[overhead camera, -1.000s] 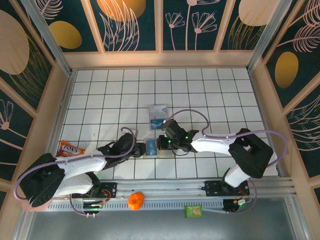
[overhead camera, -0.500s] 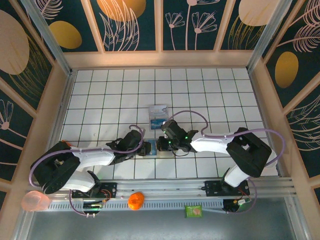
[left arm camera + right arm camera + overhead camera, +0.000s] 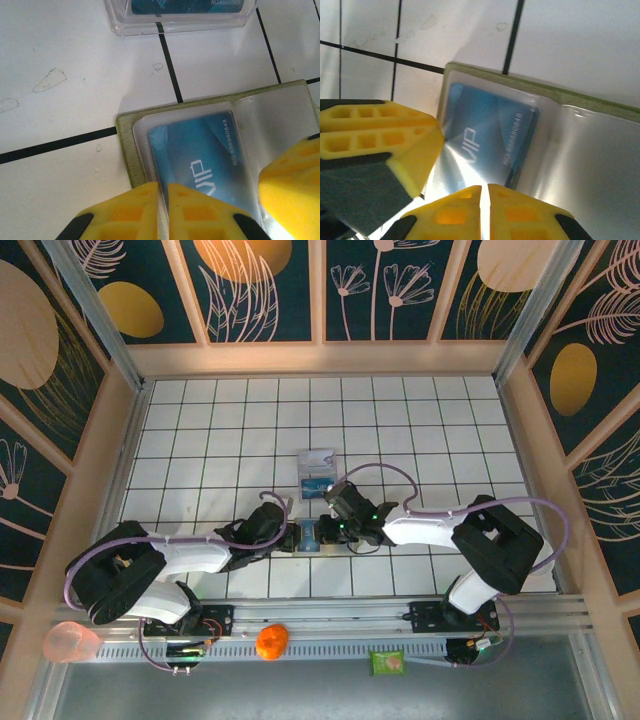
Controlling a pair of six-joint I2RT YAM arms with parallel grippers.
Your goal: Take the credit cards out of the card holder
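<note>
Yellow-green at its rim, the card holder [image 3: 309, 535] lies open on the white tiled table [image 3: 220, 440] in the top view. It sits between the left gripper [image 3: 291, 536] and the right gripper [image 3: 328, 531], which meet over it from either side. A clear case with a blue card [image 3: 318, 459] in it lies farther up the table, close by.

In the left wrist view, the left gripper's fingertips [image 3: 195, 210] are pressed together, with only a thin seam between them. They sit over the near edge of the blue VIP card [image 3: 200, 155], which lies under the holder's clear sleeve. Whether they pinch that edge I cannot tell. A clear case [image 3: 150, 25] lies just beyond the holder.

In the right wrist view, the right gripper's fingertips [image 3: 520, 212] are likewise together, over the shiny sleeve just beside the blue card.
</note>
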